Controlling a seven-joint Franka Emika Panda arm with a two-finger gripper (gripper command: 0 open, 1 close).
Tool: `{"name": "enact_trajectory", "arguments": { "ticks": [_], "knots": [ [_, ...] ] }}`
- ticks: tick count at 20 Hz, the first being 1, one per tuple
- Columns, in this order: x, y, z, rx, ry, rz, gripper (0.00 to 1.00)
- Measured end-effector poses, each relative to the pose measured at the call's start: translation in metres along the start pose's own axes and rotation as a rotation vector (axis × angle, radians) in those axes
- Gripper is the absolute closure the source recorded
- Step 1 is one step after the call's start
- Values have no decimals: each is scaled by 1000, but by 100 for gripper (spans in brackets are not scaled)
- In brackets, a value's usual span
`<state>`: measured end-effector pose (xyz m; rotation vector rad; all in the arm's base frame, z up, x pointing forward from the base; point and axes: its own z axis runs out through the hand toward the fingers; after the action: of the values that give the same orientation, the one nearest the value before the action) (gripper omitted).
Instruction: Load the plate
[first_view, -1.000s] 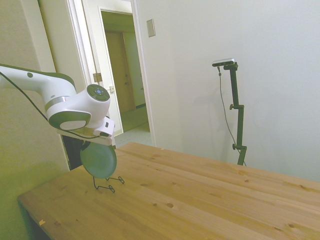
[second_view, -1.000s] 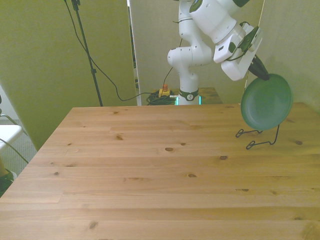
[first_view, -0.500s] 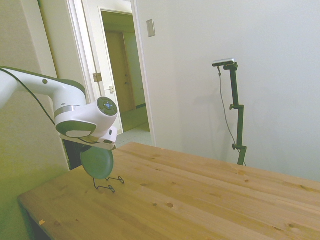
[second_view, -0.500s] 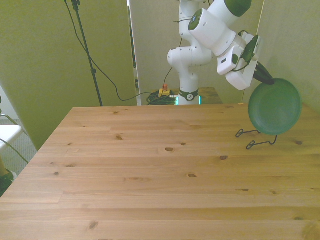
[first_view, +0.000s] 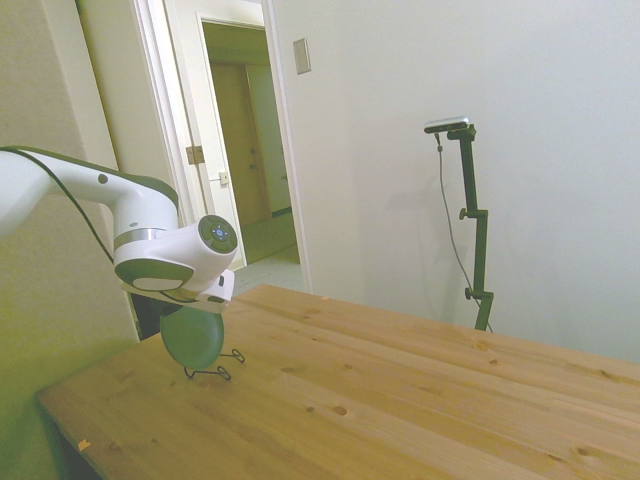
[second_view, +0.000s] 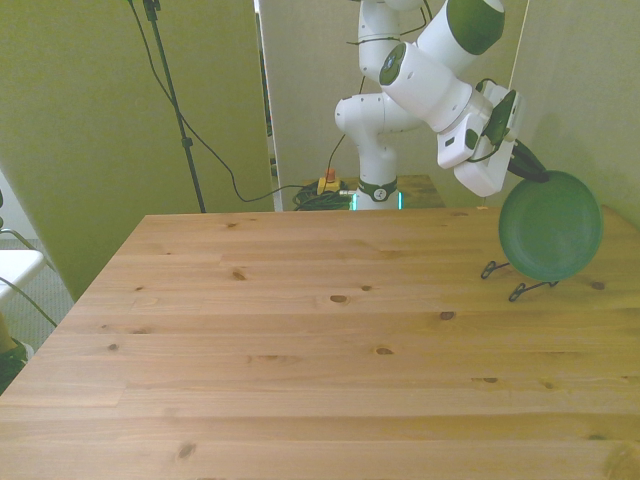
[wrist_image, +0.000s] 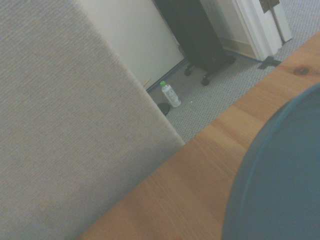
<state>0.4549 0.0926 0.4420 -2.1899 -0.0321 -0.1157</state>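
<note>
Plate (second_view: 550, 226) first: grey-green, round and shallow, it stands on edge, nearly upright, with its lower rim down in the thin black wire rack (second_view: 520, 280), its face turned toward the front camera. The rack sits on the wooden table (second_view: 320, 350) close to the far edge, at the front view's right; in the side view the same pair shows near the table's near-left corner, the plate (first_view: 192, 338) edge-tilted over the small wire feet of the rack (first_view: 212, 368). My gripper (second_view: 528, 165) is at the plate's upper rim, dark fingertips meeting the rim on the side toward the front view's left, and my jaws are clamped on that rim, holding the plate while it rests in the wire. My white wrist slopes down to it from above. From the wrist camera the plate (wrist_image: 280, 175) fills one corner as a blurred blue-green curve with a raised lip, bare tabletop (wrist_image: 200, 170) beside it. Past the table's edge lies grey carpet, with a small clear bottle (wrist_image: 170, 94) with a green cap standing on it near a wall, and a dark wheeled object (wrist_image: 197, 35) further off. A pale fabric panel (wrist_image: 60, 120) covers much of that view.
</note>
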Motion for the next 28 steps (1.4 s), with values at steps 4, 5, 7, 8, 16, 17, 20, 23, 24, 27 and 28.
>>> {"name": "enact_trajectory", "arguments": {
  "ticks": [4,5,7,8,16,17,20,23,24,27,28],
  "knots": [
    [-1,5,-2,-1,5,2,100],
    [-1,6,-2,-2,6,2,100],
    [0,7,-3,-2,8,4,100],
    [0,7,-4,-1,9,5,100],
    [2,10,-1,-2,4,15,0],
    [3,10,-1,-2,4,15,0],
    [5,9,-1,-3,6,18,0],
    [6,9,-2,-5,9,21,0],
    [6,8,-3,-6,11,22,0],
    [8,6,-5,-8,16,22,0],
    [9,5,-7,-10,19,21,0]
  ]
}}
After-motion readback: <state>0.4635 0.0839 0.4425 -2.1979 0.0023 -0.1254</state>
